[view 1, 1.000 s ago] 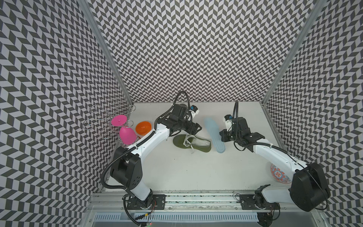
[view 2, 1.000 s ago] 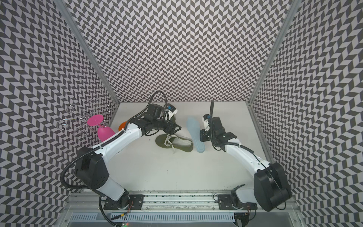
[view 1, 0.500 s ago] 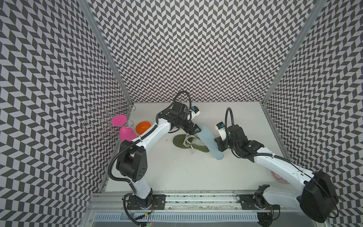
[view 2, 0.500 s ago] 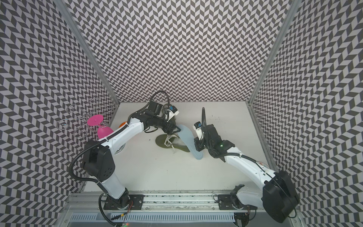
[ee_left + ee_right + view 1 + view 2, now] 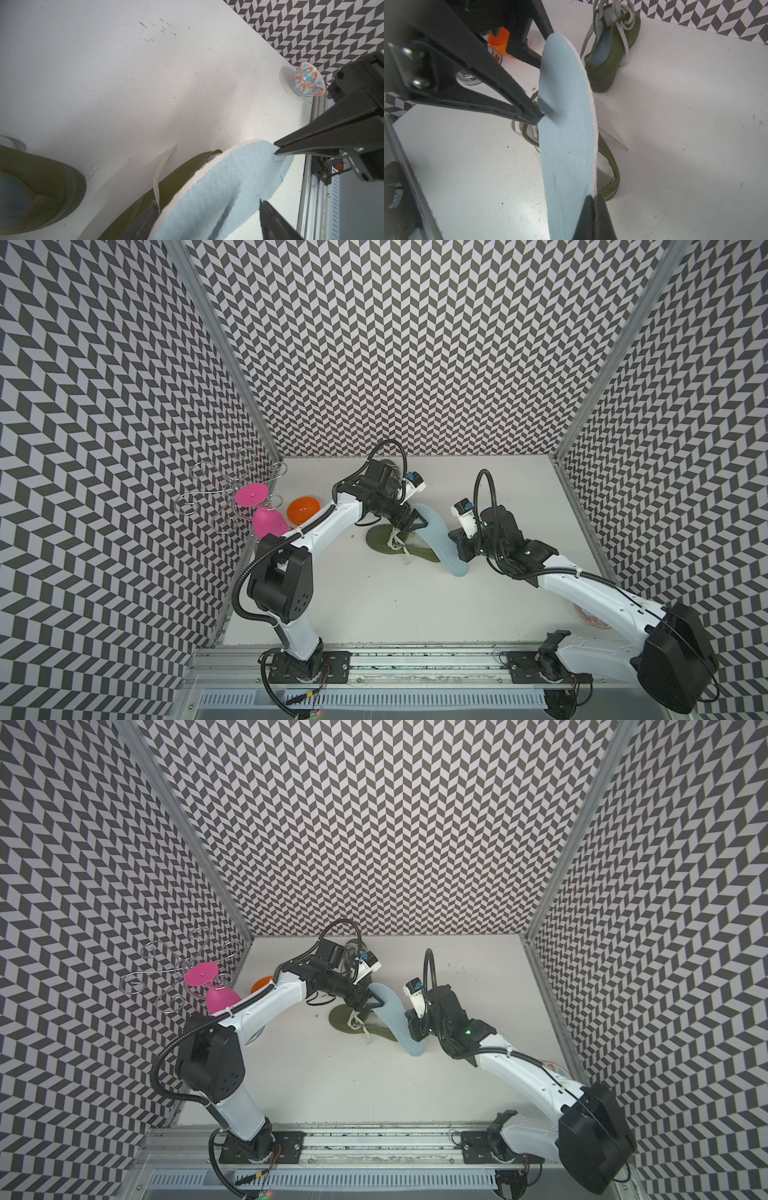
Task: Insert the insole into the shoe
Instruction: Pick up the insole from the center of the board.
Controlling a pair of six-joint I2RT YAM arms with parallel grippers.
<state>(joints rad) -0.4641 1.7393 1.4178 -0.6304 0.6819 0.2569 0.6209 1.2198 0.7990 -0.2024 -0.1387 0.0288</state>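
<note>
On my right wrist camera the insole (image 5: 566, 128) fills the middle of the picture, standing on its long edge with its light blue face turned to the lens. My right gripper (image 5: 592, 199) is pinched tight on its near end. Toward the far end the left gripper (image 5: 539, 89) has its jaws wide apart. One fingertip (image 5: 533, 113) touches the blue face, while the other reaches the insole's edge, and I cannot tell whether it touches. Just behind the insole the olive shoe (image 5: 615, 176) lies flattened on the white table (image 5: 685, 124), pale lining up, with a flat white lace (image 5: 614, 138) trailing beside it. A second shoe (image 5: 604, 70), also olive, stands upright near the chevron wall (image 5: 716, 18), a blue footbed (image 5: 602, 44) showing inside.
</note>
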